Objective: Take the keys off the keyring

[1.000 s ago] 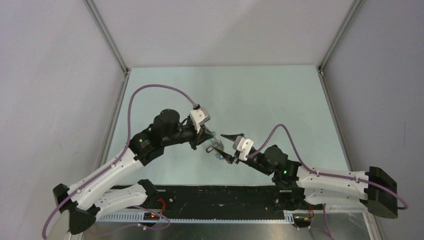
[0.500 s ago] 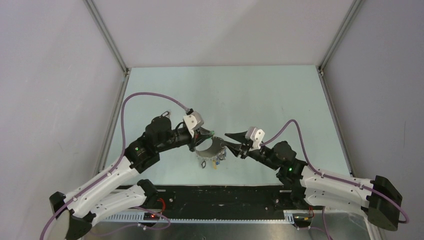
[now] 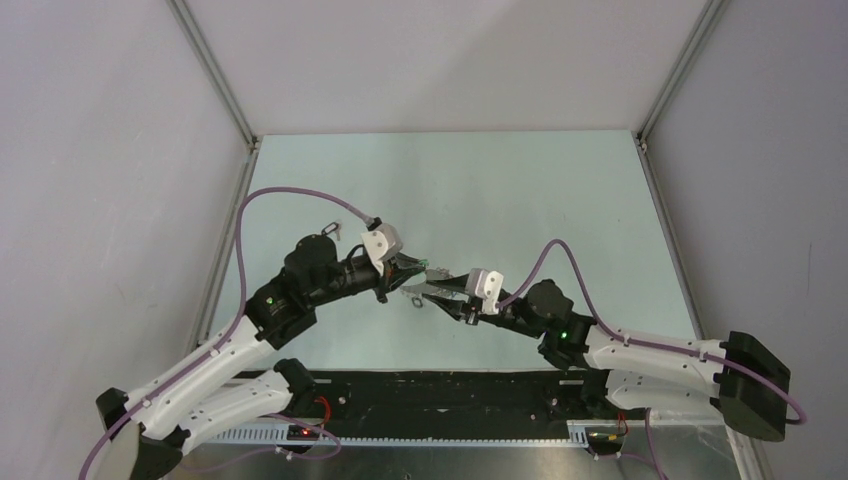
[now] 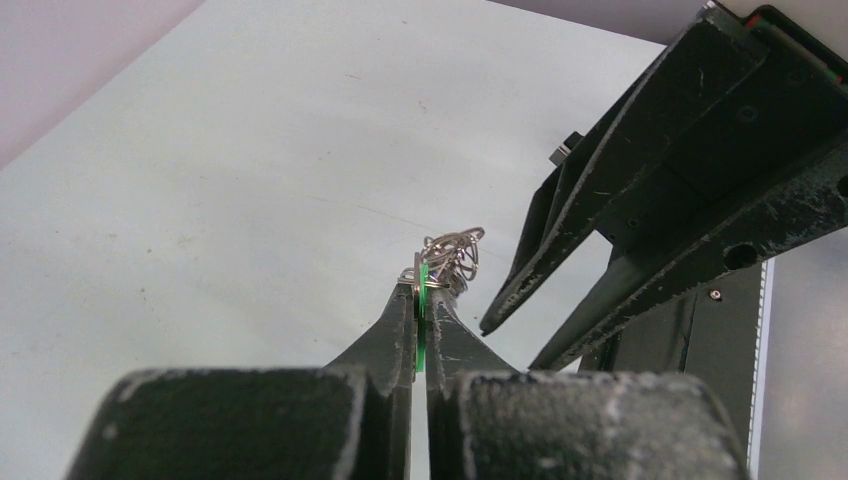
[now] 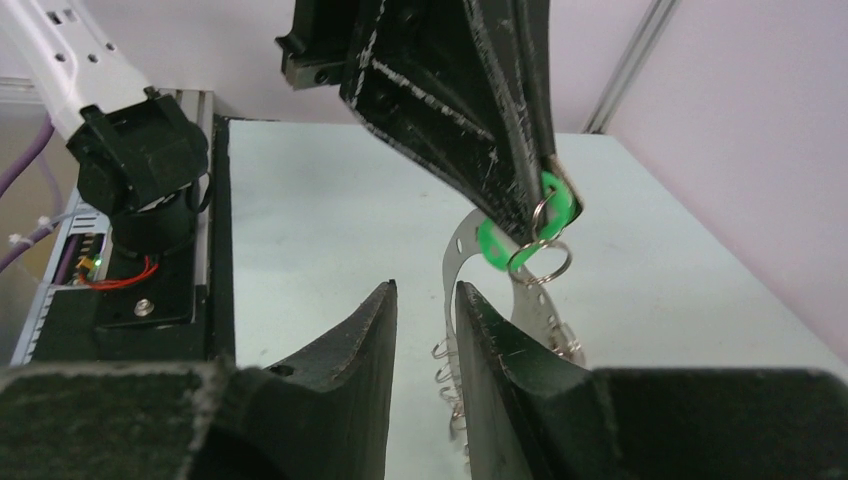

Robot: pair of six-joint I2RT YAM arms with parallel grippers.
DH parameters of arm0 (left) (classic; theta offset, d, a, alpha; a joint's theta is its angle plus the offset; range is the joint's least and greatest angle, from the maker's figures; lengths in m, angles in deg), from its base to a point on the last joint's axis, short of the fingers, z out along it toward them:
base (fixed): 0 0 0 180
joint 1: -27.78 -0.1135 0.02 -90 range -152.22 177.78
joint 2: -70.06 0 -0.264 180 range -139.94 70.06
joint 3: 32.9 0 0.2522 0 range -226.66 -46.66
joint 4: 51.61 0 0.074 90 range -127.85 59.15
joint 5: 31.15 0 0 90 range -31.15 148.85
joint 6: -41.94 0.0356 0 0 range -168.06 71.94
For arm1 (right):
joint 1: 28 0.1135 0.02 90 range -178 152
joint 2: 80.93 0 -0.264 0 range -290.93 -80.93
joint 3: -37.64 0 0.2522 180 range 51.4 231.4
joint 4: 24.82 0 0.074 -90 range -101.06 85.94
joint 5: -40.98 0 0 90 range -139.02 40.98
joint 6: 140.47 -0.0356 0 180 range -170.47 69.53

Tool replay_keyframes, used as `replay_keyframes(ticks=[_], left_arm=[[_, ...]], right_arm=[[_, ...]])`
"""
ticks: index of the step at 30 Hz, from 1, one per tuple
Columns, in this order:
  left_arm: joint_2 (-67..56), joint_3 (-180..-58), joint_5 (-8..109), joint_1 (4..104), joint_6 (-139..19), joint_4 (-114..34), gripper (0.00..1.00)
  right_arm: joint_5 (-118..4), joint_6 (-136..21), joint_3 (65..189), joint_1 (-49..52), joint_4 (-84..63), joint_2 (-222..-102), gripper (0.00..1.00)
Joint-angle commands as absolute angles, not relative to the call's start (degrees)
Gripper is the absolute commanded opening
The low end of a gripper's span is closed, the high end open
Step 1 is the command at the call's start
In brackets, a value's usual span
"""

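Observation:
My left gripper [image 4: 422, 290] is shut on a green plastic key head [image 4: 424, 275], held above the table at mid-scene [image 3: 415, 272]. From that head hangs the keyring [image 5: 455, 250], a thin curved metal band with holes, carrying several small split rings [image 5: 445, 375]. A tangle of small rings [image 4: 455, 250] sits just past the left fingertips. My right gripper [image 5: 426, 287] faces the left one [image 3: 432, 292]. Its jaws stand a narrow gap apart. The band lies just beyond them, close to the inner side of the right-hand finger [image 5: 500, 360]. Another key lies on the table by the left arm.
The pale green table [image 3: 520, 200] lies under both arms, with grey walls on three sides. A black rail with wiring [image 3: 440, 390] runs along the near edge between the arm bases.
The right gripper has shifted only slightly and narrowed its jaws. The left gripper has risen slightly, keeping hold of the green head. The ring now sits between the two grippers.

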State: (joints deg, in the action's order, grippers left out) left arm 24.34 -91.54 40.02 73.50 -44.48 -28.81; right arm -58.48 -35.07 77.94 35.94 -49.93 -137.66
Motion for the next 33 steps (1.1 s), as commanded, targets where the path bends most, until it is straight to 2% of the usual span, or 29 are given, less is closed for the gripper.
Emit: replay_keyframes(ticks=[1, 19, 33], left_arm=[[26.1, -91.7, 38.6, 73.1, -43.7, -33.7, 0.0], [26.4, -91.2, 38.6, 73.3, -44.2, -34.3, 0.0], [26.3, -91.0, 40.0, 73.3, -44.3, -34.4, 0.0]], right_arm=[[-55.5, -33.2, 80.9, 36.2, -55.5, -138.9, 0.32], [-50.9, -33.0, 82.2, 35.8, -57.9, -141.1, 0.27], [-50.4, -32.8, 82.2, 35.7, -55.8, -139.9, 0.29]])
